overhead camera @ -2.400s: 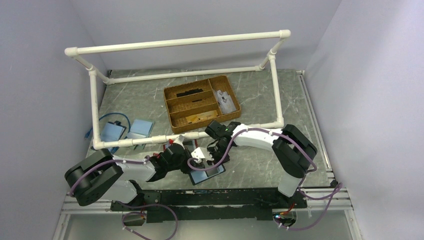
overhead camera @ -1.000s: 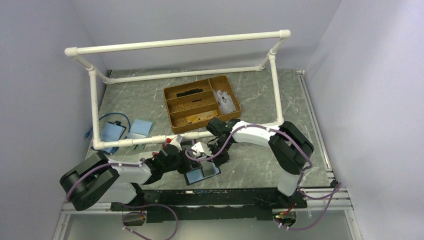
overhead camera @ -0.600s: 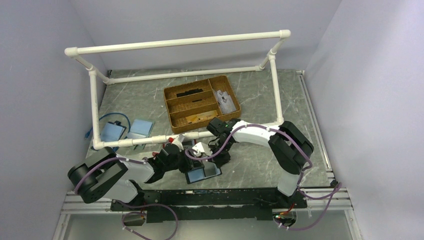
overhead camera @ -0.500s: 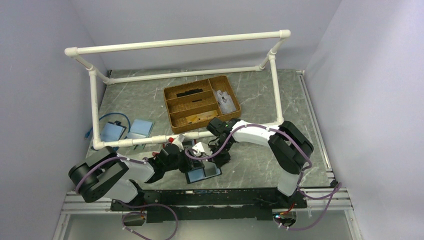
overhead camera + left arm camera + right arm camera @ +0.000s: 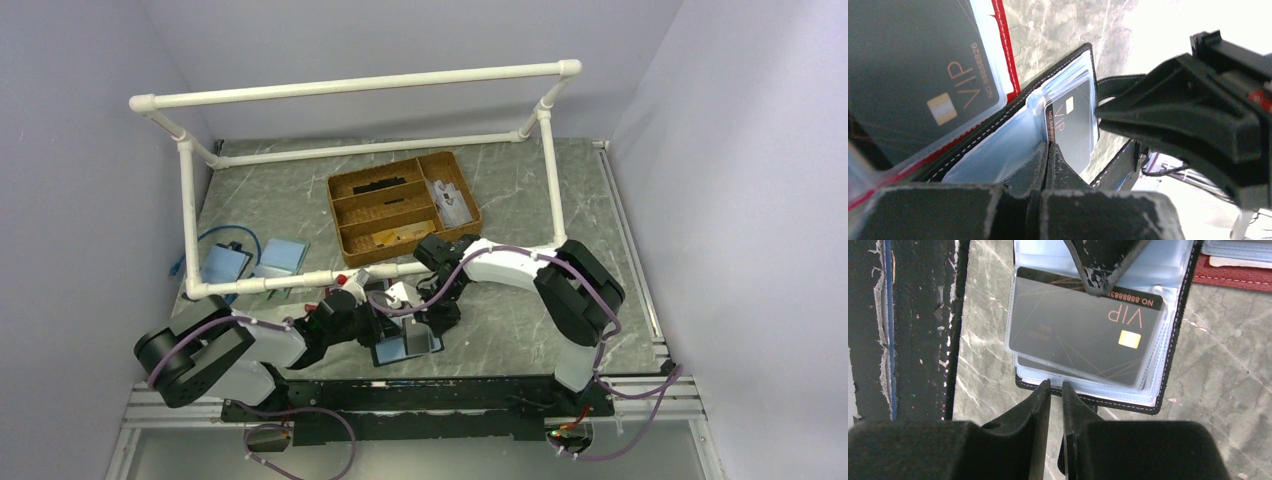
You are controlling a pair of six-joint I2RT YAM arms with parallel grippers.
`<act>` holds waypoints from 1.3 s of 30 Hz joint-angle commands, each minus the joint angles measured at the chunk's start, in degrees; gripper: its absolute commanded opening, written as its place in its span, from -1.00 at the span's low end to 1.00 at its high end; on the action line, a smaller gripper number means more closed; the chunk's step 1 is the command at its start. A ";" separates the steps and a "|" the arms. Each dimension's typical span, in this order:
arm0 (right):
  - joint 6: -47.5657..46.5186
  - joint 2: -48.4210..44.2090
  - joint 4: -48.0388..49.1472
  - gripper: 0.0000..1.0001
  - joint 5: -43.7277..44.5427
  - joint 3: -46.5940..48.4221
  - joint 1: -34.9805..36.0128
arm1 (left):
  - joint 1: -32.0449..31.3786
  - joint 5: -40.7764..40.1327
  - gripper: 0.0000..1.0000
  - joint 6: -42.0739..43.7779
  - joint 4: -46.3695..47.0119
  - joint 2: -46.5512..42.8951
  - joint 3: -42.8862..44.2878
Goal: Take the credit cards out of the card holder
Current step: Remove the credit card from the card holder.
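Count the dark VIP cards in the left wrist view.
2. One card in the red-edged wallet, upper left; another card in the card holder at the left hand. More may be hidden.

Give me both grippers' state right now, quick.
Left gripper: jaws closed on the dark card's top edge.
Right gripper: jaws nearly closed, empty at the card holder's edge.

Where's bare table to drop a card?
Bare marble between the wicker tray and the right frame post, and left of the tray up to the back pipe. Crowded in front: the left arm and right arm meet over the card holder; blue items fill the left edge.
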 commanded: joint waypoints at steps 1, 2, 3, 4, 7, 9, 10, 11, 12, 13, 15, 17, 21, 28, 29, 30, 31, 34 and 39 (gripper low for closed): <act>0.65 -1.22 1.73 -0.65 -3.71 1.81 -2.13 | -0.69 -1.71 -1.00 7.45 0.74 -5.34 -3.17; 0.69 -1.46 1.66 -0.65 -4.10 1.88 -2.58 | -0.72 -1.83 -1.00 8.97 -0.26 -6.97 -3.29; 0.74 -1.62 1.58 -0.65 -4.61 1.92 -2.93 | -0.71 -1.92 -1.00 10.32 -1.53 -8.91 -3.24; 0.71 -1.78 1.41 -0.65 -4.88 2.00 -3.15 | -0.72 -2.17 -1.00 11.59 -3.55 -10.63 -3.20; 0.78 -1.88 0.99 -0.65 -5.96 2.33 -3.45 | -0.65 -2.85 -1.00 14.99 -7.04 -16.87 -3.39; 0.87 -1.88 0.48 -0.64 -7.04 2.68 -3.58 | -0.70 -3.29 -1.00 16.61 -8.99 -20.55 -3.88; 0.87 -1.95 0.17 -0.64 -7.80 2.97 -3.74 | -0.70 -3.55 -1.00 17.34 -9.95 -22.25 -4.08; 0.83 -2.16 -0.26 -0.64 -8.83 3.24 -3.90 | -0.72 -3.75 -1.00 17.75 -10.66 -24.03 -4.46; 0.79 -2.34 -0.69 -0.64 -10.13 3.55 -4.14 | -0.68 -3.93 -1.00 18.17 -11.29 -25.70 -4.81; 0.68 -2.70 -1.16 -0.64 -11.28 3.86 -4.35 | -0.68 -4.03 -1.00 18.66 -11.84 -27.24 -5.14; 0.47 -3.60 -2.14 -0.61 -14.36 4.46 -5.00 | -0.62 -4.22 -1.00 19.71 -12.98 -30.30 -5.74; 0.19 -4.36 -3.20 -0.56 -17.85 5.09 -5.96 | -0.67 -4.33 -1.00 20.85 -14.32 -32.80 -5.99; 0.49 -5.58 -4.26 -0.46 -23.53 5.63 -8.04 | -0.71 -4.78 -1.00 22.20 -16.72 -36.55 -5.98; 5.37 -4.05 -1.99 -0.32 -29.01 5.37 -8.90 | -0.68 -4.09 -1.00 23.56 -13.55 -36.60 -6.18; 6.22 -3.76 -1.42 -0.31 -29.12 5.29 -8.92 | -0.72 -3.88 -1.00 23.65 -12.62 -36.10 -6.23; 7.36 -3.35 -0.60 -0.30 -29.07 5.15 -8.90 | -0.64 -3.66 -1.00 23.67 -11.50 -35.55 -6.31; 8.47 -3.09 0.13 -0.30 -28.89 5.03 -8.90 | -0.65 -3.38 -1.00 23.67 -10.42 -34.98 -6.42; 11.11 -2.25 2.13 -0.28 -27.13 4.83 -8.90 | -0.68 -2.80 -1.00 23.63 -7.42 -33.40 -6.78; 13.40 -0.78 3.11 -0.25 -24.12 5.05 -9.23 | -0.65 -2.21 -1.00 23.59 -5.52 -32.74 -7.06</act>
